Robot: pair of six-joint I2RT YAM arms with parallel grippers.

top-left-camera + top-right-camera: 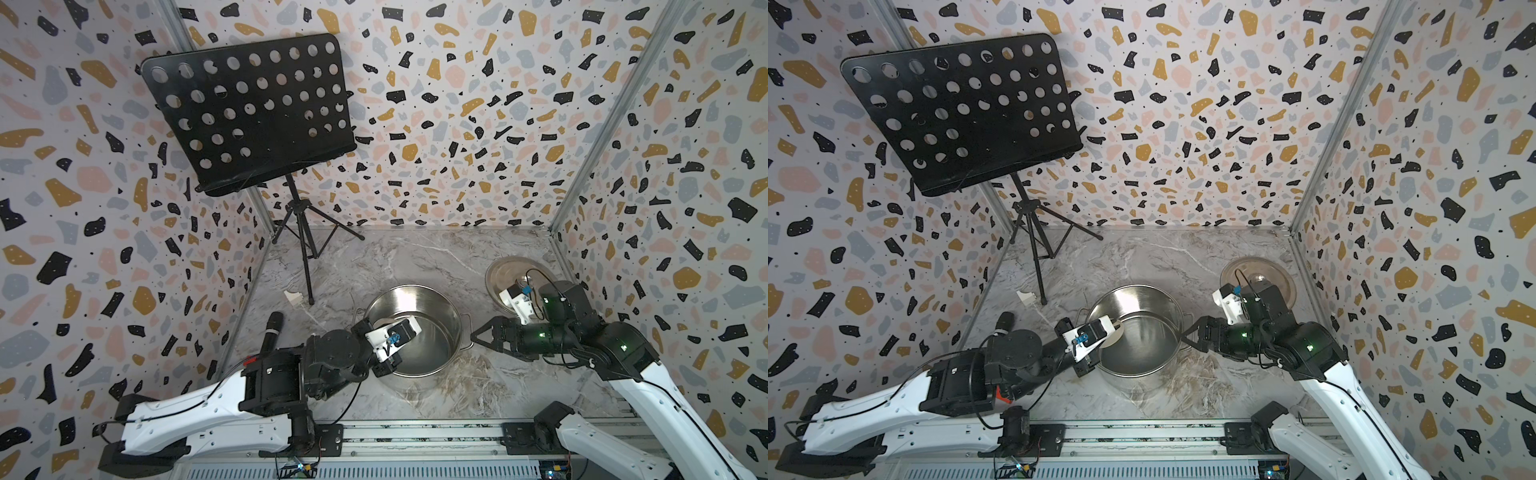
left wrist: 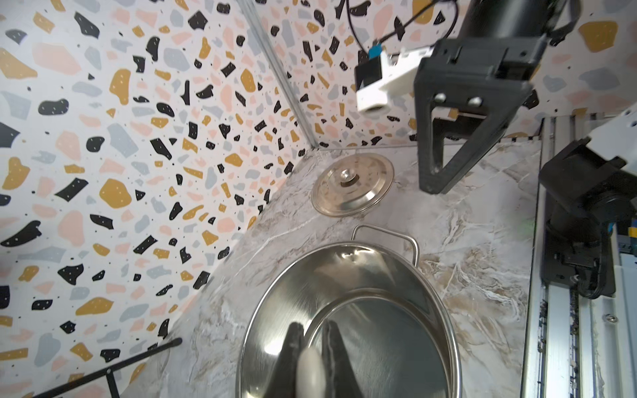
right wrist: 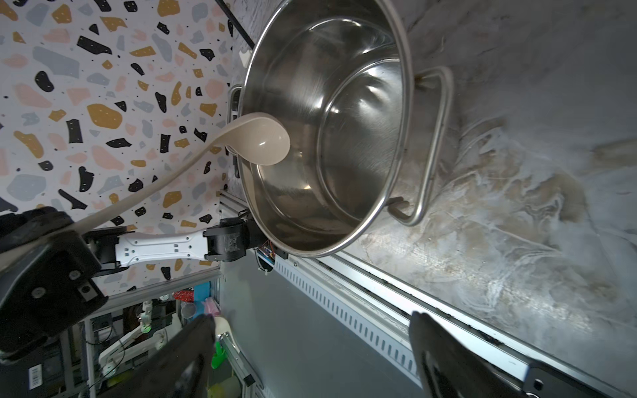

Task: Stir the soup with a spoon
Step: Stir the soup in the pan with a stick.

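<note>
Well, the pot point(image 1: 432, 303) stands between both arms. Both top views almost hide the spoon point(image 3: 262, 141) under the left wrist; the right wrist view shows it: bowl over the rim on the left arm's side, handle slanting back to the left gripper point(image 2: 313, 344), which is clamped on it. The right gripper point(image 3: 312, 317) gapes wide, empty, beside the pot's handle.
</note>
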